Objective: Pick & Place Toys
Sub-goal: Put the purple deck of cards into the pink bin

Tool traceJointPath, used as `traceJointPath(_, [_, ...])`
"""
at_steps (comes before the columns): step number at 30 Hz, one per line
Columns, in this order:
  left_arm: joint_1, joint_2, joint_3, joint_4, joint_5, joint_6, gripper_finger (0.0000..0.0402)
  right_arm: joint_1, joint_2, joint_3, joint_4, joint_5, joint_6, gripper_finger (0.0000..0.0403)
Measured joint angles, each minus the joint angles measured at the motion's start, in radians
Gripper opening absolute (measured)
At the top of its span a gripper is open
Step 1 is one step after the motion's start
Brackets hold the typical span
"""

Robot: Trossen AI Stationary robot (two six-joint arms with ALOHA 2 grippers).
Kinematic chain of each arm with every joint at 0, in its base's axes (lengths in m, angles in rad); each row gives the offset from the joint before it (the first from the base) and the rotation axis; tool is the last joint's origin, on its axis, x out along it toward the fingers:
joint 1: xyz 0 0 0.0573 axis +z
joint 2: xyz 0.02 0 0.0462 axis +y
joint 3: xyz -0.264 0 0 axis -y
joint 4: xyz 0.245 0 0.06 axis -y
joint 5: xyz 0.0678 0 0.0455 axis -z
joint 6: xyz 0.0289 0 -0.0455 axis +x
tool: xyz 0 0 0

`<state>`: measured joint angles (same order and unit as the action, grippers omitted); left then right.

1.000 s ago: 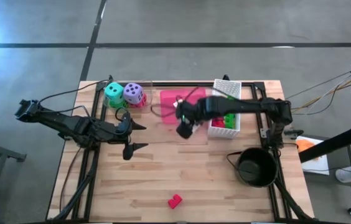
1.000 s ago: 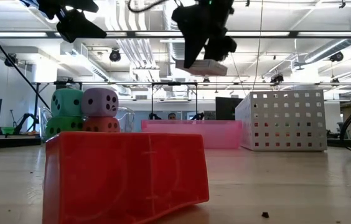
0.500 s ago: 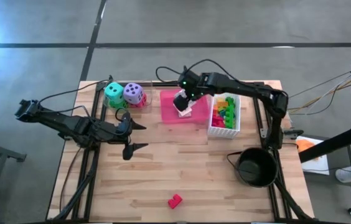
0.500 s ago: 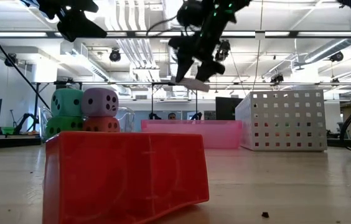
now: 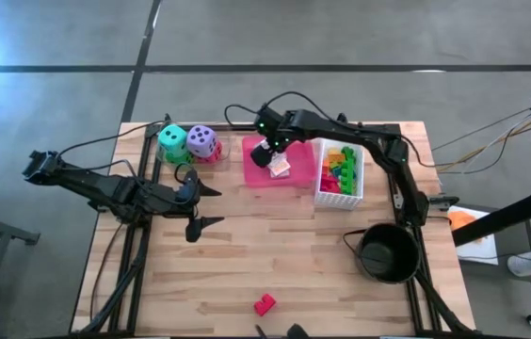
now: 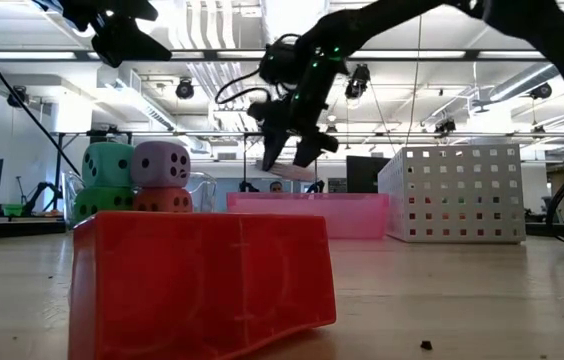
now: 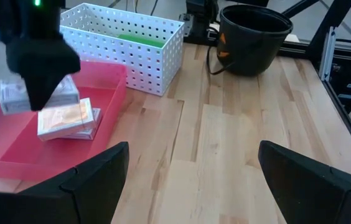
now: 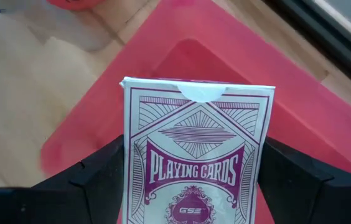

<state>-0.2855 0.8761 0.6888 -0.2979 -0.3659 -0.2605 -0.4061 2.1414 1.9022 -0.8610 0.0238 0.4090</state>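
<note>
My right gripper (image 5: 267, 153) hangs over the pink tray (image 5: 258, 174), shut on a purple-and-white playing card pack (image 8: 197, 155). A second card pack (image 7: 66, 118) lies flat on the tray floor. A teal die (image 5: 173, 141) and a purple die (image 5: 202, 141) are stacked on other dice at the far left. A red brick (image 5: 264, 304) lies near the front edge. Coloured bricks fill the white mesh basket (image 5: 341, 171). My left gripper (image 5: 217, 207) waits open over the table's left half, holding nothing. My right gripper pinches the card pack by its two long narrow sides (image 8: 129, 162), one finger (image 8: 94, 177) on each side. The fingers slant down from above. The pack's flap end (image 8: 197, 90) points away from the wrist, and the pack hangs clear above the tray floor.
A black round pot (image 5: 388, 252) stands at the right near the front. The white basket sits just right of the pink tray. Bare wood lies between my left gripper and the red brick.
My right gripper has carried the card pack from the tray's near edge toward the far edge and slightly left, sinking lower over the tray and rolling a little. The pack stays in the hold.
</note>
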Motion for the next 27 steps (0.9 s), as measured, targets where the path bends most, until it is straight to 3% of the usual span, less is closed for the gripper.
traceJointPath(11, [0.000, 0.000, 0.000, -0.016, 0.000, 0.002, 0.0360, -0.007, 0.175, 0.150, -0.124, 0.025, -0.013, 0.0286])
traceJointPath(27, [0.000, 0.000, 0.000, -0.018, 0.000, 0.001, 0.0360, -0.021, 0.182, 0.099, -0.130, 0.032, -0.017, 0.0286])
